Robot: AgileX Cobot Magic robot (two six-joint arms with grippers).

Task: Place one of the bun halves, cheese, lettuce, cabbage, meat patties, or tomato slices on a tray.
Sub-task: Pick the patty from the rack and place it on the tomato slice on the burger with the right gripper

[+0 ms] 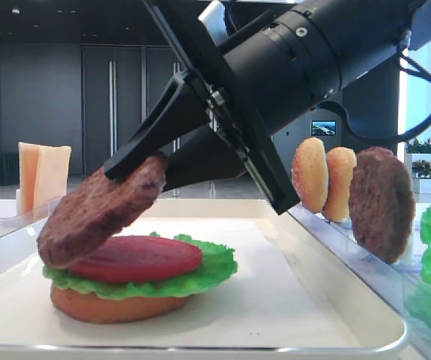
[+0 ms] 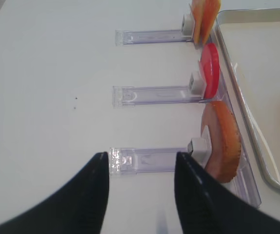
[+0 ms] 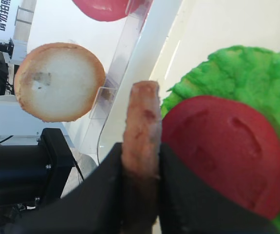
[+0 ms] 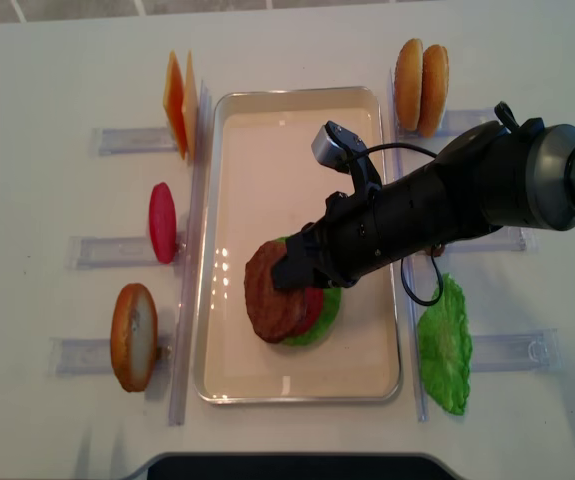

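A cream-white tray [image 4: 267, 140] holds a stack: a bun half [image 1: 118, 307] at the bottom, lettuce [image 1: 215, 266] on it, and a tomato slice [image 1: 136, 259] on top. My right gripper [image 1: 136, 176] is shut on a dark brown meat patty [image 1: 95, 214]. The patty hangs tilted, its low edge at the stack's left side. In the right wrist view the patty [image 3: 140, 126] stands edge-on between the fingers, beside the tomato slice [image 3: 227, 151] and the lettuce [image 3: 237, 73]. My left gripper [image 2: 140, 163] is open over the bare table, left of the tray.
Clear racks flank the tray. On the left stand a bun half [image 2: 222, 141], a tomato slice [image 2: 210, 68] and cheese slices [image 4: 177, 100]. On the right stand two bun halves [image 4: 422, 72], a patty [image 1: 380, 202] and a lettuce leaf [image 4: 445, 345].
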